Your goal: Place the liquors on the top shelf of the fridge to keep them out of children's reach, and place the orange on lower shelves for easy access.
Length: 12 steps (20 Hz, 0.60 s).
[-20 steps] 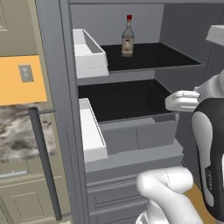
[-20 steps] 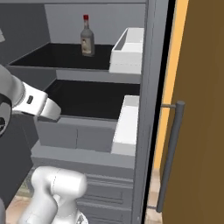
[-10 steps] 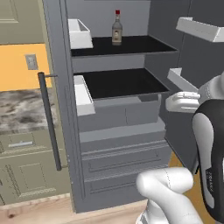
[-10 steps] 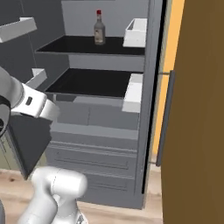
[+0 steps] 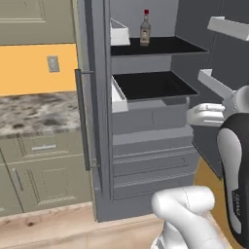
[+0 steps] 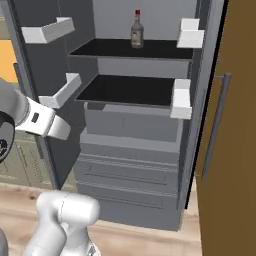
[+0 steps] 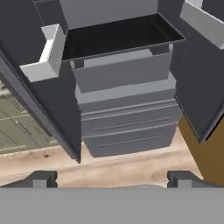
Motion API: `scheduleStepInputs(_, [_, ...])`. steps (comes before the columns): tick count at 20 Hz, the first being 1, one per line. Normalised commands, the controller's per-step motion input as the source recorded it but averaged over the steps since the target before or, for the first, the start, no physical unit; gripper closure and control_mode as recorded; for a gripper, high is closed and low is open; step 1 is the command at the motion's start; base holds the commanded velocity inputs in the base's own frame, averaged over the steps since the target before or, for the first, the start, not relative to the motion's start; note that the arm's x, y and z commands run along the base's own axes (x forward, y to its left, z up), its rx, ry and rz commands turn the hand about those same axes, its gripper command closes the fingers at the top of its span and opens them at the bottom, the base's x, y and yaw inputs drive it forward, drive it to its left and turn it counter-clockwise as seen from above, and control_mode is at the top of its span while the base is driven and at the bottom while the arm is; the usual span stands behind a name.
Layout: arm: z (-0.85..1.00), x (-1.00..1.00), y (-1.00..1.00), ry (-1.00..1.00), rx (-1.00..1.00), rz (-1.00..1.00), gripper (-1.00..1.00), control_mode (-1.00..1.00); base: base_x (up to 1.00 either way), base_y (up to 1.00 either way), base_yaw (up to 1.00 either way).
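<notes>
The grey fridge (image 5: 146, 160) stands open in front of me. One liquor bottle (image 5: 145, 28) (image 6: 136, 30) with a red cap stands upright at the back of the top shelf (image 5: 165, 46) (image 6: 115, 49). Below it are the bare black lower shelf (image 5: 155, 85) (image 6: 130, 90) (image 7: 118, 37) and shut grey drawers (image 5: 153, 116) (image 7: 124, 72). My gripper (image 7: 113, 179) is open and holds nothing. It hangs back from the fridge at about drawer height and points at the drawers. The orange is out of view.
White door bins (image 5: 119, 34) (image 6: 47, 31) line both open doors. The left door's dark bar handle (image 5: 82, 121) juts out beside a granite counter (image 5: 34, 112) over beige cupboards. Another bar handle (image 6: 216, 125) runs down the brown panel on the right. Wooden floor (image 7: 127, 164) lies before the fridge.
The whole picture has shifted: the base has backed away from the fridge, so more drawers and floor show. The bottle stays on the top shelf. The gripper stays open.
</notes>
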Motion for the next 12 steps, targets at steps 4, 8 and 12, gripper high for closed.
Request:
scheduleStepInputs(4, [0.0,0.0,0.0,0.0,0.0,0.0,-1.0,1.0,0.0,0.97,0.06])
scheduleStepInputs(8, [0.0,0.0,0.0,0.0,0.0,0.0,-1.0,1.0,0.0,1.0,0.05])
scheduleStepInputs(12, [0.0,0.0,0.0,0.0,0.0,0.0,-1.0,1.0,0.04,1.0,0.05])
